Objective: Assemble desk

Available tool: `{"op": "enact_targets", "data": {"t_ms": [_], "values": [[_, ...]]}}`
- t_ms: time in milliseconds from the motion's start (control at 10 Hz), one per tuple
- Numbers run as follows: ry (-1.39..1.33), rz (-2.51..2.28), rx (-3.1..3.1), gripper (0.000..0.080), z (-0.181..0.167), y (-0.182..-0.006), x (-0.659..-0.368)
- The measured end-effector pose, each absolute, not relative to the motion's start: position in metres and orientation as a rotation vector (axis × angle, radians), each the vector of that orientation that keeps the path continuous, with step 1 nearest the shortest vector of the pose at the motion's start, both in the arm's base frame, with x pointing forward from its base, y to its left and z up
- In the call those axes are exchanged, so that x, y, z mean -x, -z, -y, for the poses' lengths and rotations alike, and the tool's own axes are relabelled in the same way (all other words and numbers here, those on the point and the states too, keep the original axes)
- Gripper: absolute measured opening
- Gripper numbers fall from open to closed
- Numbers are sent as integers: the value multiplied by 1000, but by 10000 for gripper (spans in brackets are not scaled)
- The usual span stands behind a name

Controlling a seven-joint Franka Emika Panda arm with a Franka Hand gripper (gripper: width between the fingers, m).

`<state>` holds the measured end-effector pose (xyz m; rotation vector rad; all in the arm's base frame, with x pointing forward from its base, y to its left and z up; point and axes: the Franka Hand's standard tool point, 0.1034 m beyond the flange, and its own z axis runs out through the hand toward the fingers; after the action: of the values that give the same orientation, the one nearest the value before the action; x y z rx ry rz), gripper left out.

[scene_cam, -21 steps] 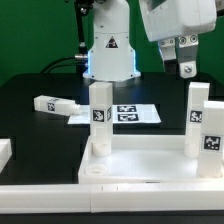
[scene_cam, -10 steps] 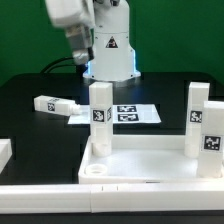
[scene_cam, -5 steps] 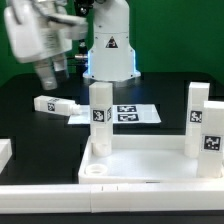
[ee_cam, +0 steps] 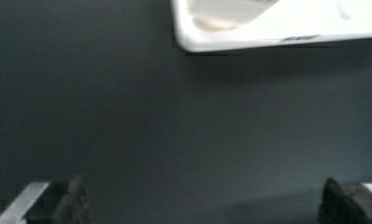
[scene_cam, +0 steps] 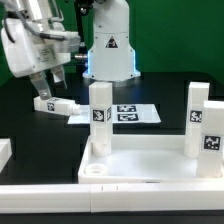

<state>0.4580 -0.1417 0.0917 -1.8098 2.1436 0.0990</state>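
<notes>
The white tray-like tabletop (scene_cam: pixel 140 160) lies at the front, with three white tagged legs standing upright in it, one at the left (scene_cam: pixel 99 122) and two at the right (scene_cam: pixel 201 124). A fourth tagged leg (scene_cam: pixel 56 104) lies flat on the black table at the exterior view's left. My gripper (scene_cam: pixel 54 86) hangs over bare table in front of that lying leg, open and empty. In the wrist view the gripper (ee_cam: pixel 204 198) has its jaws wide apart over bare dark table. A white hollowed part (ee_cam: pixel 272 25) shows at that picture's edge; I cannot tell which part it is.
The marker board (scene_cam: pixel 130 114) lies flat behind the tabletop. The robot base (scene_cam: pixel 110 55) stands at the back centre. Another white piece (scene_cam: pixel 4 152) shows at the exterior view's left edge.
The gripper has swung from the exterior view's upper right across to the left and come down over bare table in front of the lying leg. The furniture parts have not moved.
</notes>
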Motion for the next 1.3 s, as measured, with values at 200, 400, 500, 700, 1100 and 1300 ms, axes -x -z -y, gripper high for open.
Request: {"op": "enact_targets", "data": {"t_ms": [200,400,500,700,1100,1300], "values": [[-97,-2181,1780,649,150,-83,-436],[-97,-2178,1783,649,149,-83,-437],[-98,-2179,1783,649,149,-82,-436],[-171,-2122,1703,649,153,-74,-418],[-264,-2069,1545,649,169,-68,-382],[-263,-2091,1610,649,160,-66,-385]]}}
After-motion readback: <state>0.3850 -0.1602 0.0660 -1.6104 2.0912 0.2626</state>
